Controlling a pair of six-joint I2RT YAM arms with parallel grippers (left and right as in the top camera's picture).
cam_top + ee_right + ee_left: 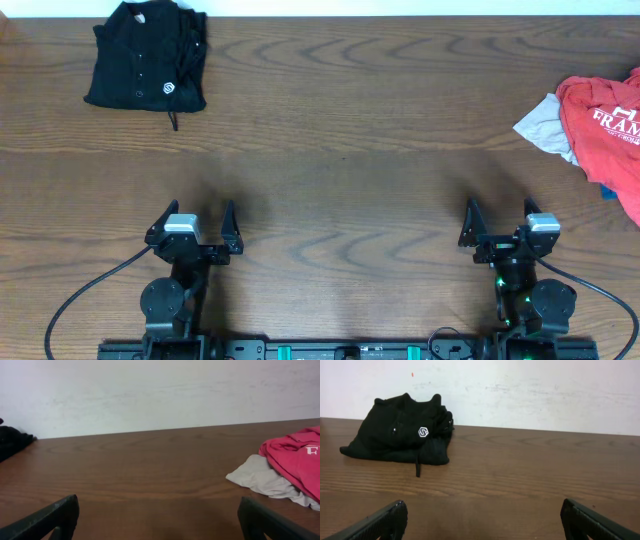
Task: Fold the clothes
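A red-orange T-shirt [604, 130] with white lettering lies crumpled at the table's right edge, on a pale grey piece [545, 128] and a bit of blue cloth [608, 192]. The right wrist view shows the T-shirt [296, 460] and the grey piece [260, 477] ahead to the right. A black buttoned shirt [146, 55] lies folded at the far left; the left wrist view shows it [400, 435] too. My left gripper [196, 226] is open and empty near the front edge. My right gripper [500, 222] is open and empty, in front of the pile.
The brown wooden table [340, 150] stretches between the two piles. A pale wall [520, 390] stands behind its far edge. Black cables [80, 295] run from both grippers out to the sides and back to the front edge.
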